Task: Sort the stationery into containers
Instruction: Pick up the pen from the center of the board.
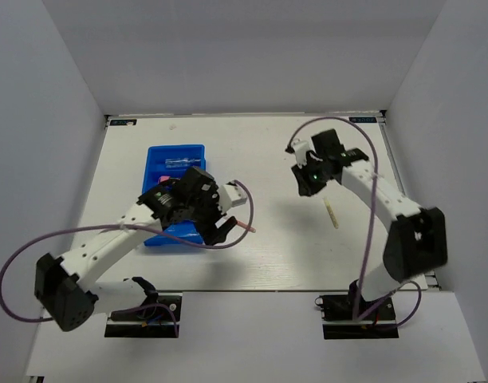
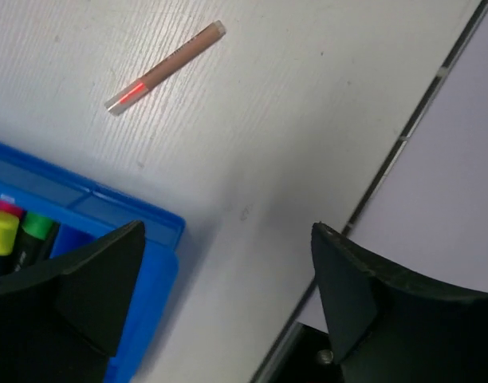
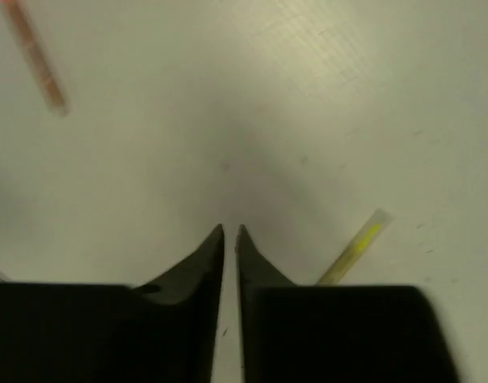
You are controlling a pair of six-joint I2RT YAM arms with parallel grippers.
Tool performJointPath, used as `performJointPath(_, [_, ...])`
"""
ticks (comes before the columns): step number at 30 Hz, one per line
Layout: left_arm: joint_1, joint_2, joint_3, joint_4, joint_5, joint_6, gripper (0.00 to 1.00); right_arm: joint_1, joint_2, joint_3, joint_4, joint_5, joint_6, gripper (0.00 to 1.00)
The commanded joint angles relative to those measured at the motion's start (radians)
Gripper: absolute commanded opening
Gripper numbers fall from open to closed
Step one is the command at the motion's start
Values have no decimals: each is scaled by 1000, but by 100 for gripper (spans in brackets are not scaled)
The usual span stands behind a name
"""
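The blue tray (image 1: pixel 174 152) lies left of centre, partly under my left arm. A clear-blue tube (image 1: pixel 180 162) lies in its far compartment. In the left wrist view the tray's corner (image 2: pixel 152 239) shows yellow-capped (image 2: pixel 0 233) and green-capped (image 2: pixel 37 225) highlighters inside. My left gripper (image 1: pixel 220 230) is open and empty above the table beside the tray's near right corner (image 2: pixel 228 247). A thin pink stick (image 1: pixel 245 227) lies on the table just right of it (image 2: pixel 166 68). My right gripper (image 1: pixel 306 190) is shut and empty (image 3: pixel 230 231), with a pale-yellow stick (image 1: pixel 332 212) beside it (image 3: pixel 357 246).
The white table (image 1: pixel 276 255) has white walls on the left, back and right. Its near edge with a dark gap (image 2: pixel 387 171) runs close to my left gripper. The pink stick also shows blurred in the right wrist view (image 3: pixel 37 60).
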State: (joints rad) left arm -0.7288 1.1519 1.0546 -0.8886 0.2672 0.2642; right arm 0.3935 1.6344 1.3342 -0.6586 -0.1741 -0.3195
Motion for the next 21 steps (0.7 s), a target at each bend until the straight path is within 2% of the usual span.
performJointPath(1, [-7, 66, 1, 125, 32, 246, 91, 24, -241, -142, 7, -281, -99, 0])
performJointPath(2, [-9, 110, 5, 148, 50, 260, 88, 19, -340, -203, -16, -344, -139, 0])
performJointPath(3, [-14, 159, 22, 184, 50, 304, 82, 10, -366, -223, -21, -364, -151, 0])
performJointPath(4, [-17, 187, 60, 186, 52, 311, 70, 4, -392, -239, -19, -379, -156, 0])
performJointPath(6, [-30, 316, 111, 165, 47, 357, 66, -1, -481, -306, -10, -423, -167, 0])
performJointPath(7, [-32, 345, 190, 139, 52, 387, 60, -2, -528, -332, -1, -429, -170, 11])
performJointPath(8, [-44, 406, 215, 107, 58, 412, 56, -5, -539, -339, -9, -441, -167, 39])
performJointPath(11, [-50, 541, 318, 38, 69, 492, 54, -30, -554, -362, -7, -432, -124, 70])
performJointPath(14, [-43, 643, 400, -12, 78, 546, 52, -56, -558, -383, 2, -438, -115, 70])
performJointPath(16, [-17, 664, 386, 13, 116, 550, 28, -62, -564, -397, 7, -441, -115, 70])
performJointPath(17, [-15, 663, 380, 29, 121, 553, 23, -73, -565, -398, 7, -441, -119, 70])
performJointPath(20, [-4, 672, 358, 43, 112, 593, 23, -82, -579, -408, 13, -438, -121, 70])
performJointPath(21, [-3, 675, 358, 36, 115, 596, 26, -90, -582, -409, 17, -435, -121, 70])
